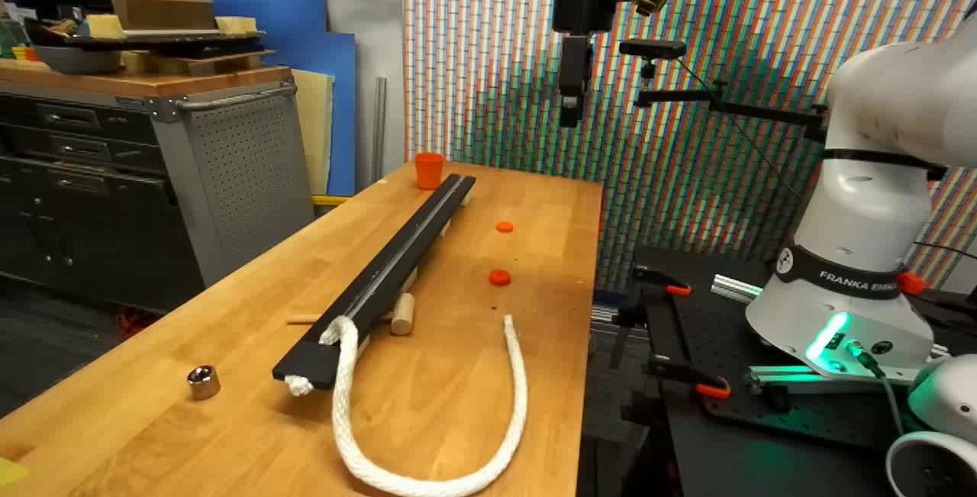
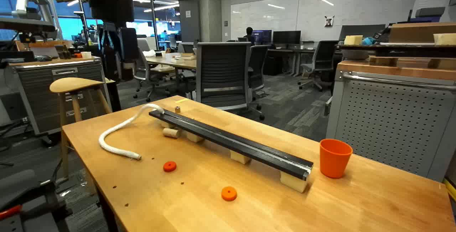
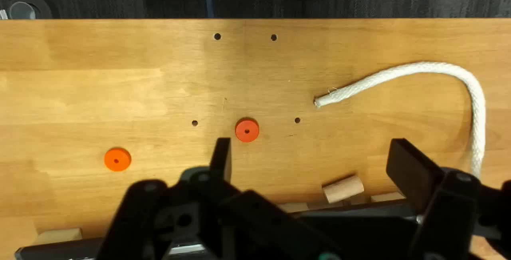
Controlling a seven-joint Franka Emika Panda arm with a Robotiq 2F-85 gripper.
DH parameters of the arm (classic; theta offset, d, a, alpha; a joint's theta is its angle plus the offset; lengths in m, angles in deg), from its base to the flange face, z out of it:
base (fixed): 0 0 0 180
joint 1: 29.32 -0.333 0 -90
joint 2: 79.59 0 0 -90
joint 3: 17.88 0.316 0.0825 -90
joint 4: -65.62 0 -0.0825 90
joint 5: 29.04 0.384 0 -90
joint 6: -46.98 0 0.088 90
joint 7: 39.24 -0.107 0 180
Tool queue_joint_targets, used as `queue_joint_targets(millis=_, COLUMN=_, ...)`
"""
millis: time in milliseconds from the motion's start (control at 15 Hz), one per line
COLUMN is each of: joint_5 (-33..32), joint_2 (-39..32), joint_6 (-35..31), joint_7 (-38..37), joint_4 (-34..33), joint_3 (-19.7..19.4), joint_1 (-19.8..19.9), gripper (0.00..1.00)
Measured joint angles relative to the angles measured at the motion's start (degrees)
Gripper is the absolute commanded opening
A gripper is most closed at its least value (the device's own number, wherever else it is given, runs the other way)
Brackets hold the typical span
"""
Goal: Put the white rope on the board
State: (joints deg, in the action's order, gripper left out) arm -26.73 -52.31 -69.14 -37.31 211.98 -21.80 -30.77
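On the table [image 3: 259,80], white rope [image 3: 439,68], curved, perhaps frayed

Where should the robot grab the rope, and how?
Probably the rope near its loose end, coming straight down from above: that bit lies on the table, slim and nearly straight, apart from the board. The open gripper should likely turn first, to straddle it.

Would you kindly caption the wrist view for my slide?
Open gripper above a wooden table, partly hiding the black board, with the white rope curving at right.
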Motion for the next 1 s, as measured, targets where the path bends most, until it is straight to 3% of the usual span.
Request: queue_joint_targets(millis=1000, joint_5=-0.27, joint_2=-0.18, joint_6=-0.15, joint_7=-0.62, joint_4=-0.26, joint_3=0.25, joint_1=0.07, gripper=1.0)
